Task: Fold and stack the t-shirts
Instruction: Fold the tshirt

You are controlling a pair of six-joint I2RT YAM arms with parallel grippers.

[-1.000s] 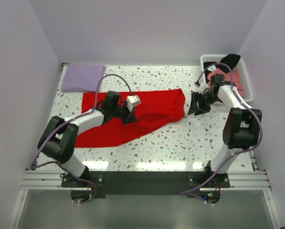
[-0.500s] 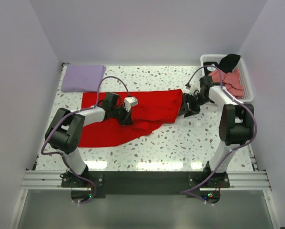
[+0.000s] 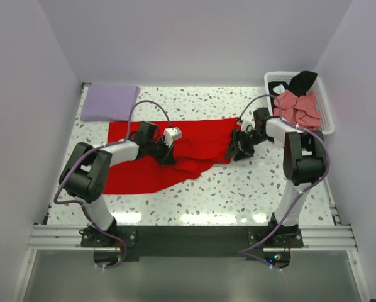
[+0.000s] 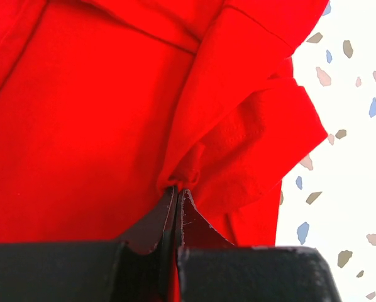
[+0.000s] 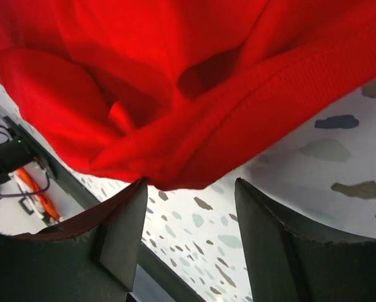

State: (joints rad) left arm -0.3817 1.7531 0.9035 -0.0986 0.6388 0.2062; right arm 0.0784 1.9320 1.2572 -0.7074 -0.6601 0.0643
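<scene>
A bright red t-shirt point(image 3: 194, 141) lies spread and rumpled across the middle of the table. My left gripper point(image 3: 168, 153) is shut, pinching a fold of the red cloth point(image 4: 175, 182) near the shirt's middle. My right gripper point(image 3: 235, 146) is open at the shirt's right edge, with the hem point(image 5: 194, 170) just at its fingertips and nothing held. A folded pale lavender t-shirt point(image 3: 109, 102) lies at the back left. Salmon-pink point(image 3: 298, 107) and black point(image 3: 301, 80) shirts sit in the basket.
A white slatted basket point(image 3: 325, 110) stands at the back right corner. The speckled table point(image 3: 238, 189) ends at white walls at the back and sides. Purple cables loop above both arms.
My right gripper has moved left from near the basket to the red shirt's right edge. My left gripper has stayed pinched on the shirt, which has bunched a little.
</scene>
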